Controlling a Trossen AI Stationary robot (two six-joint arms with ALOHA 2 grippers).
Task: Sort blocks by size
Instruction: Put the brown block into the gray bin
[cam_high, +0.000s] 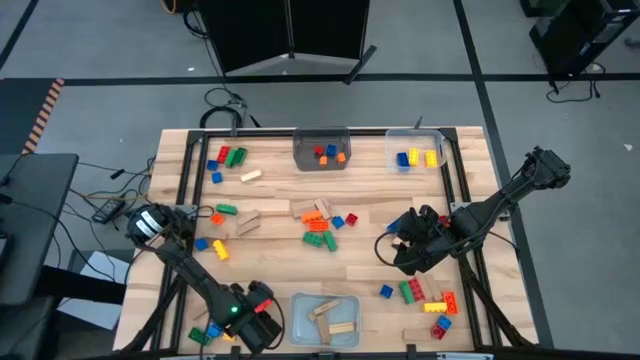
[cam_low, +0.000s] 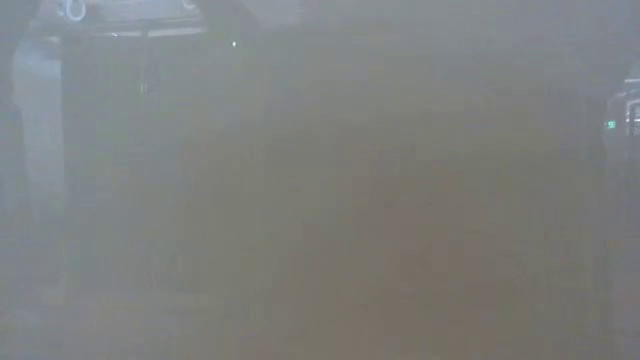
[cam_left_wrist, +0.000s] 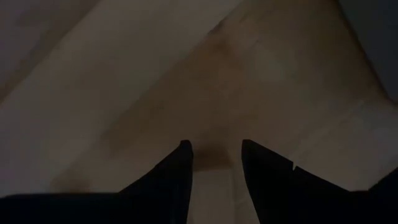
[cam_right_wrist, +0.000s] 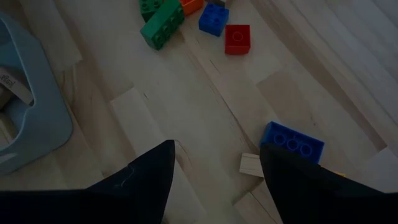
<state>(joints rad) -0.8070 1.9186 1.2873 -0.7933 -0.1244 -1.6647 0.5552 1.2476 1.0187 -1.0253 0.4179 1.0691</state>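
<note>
In the high view the blocks (cam_high: 320, 228) lie scattered over the counter (cam_high: 270, 195), some in three clear bins (cam_high: 322, 148). The right gripper (cam_right_wrist: 214, 168), right of centre, jaws wide and empty, hangs beside a blue brick (cam_right_wrist: 292, 143). The left gripper (cam_left_wrist: 216, 158), lower left, has narrow jaws gripping nothing.

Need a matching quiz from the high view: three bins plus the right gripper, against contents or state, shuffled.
Column A
1. top-centre bin
2. top-right bin
3. bottom-centre bin
4. right gripper

Column B
a. tan wooden blocks
b. yellow and blue bricks
c. small red, blue and orange bricks
d. open, nothing between the fingers

Pairs: 1-c, 2-b, 3-a, 4-d
</note>
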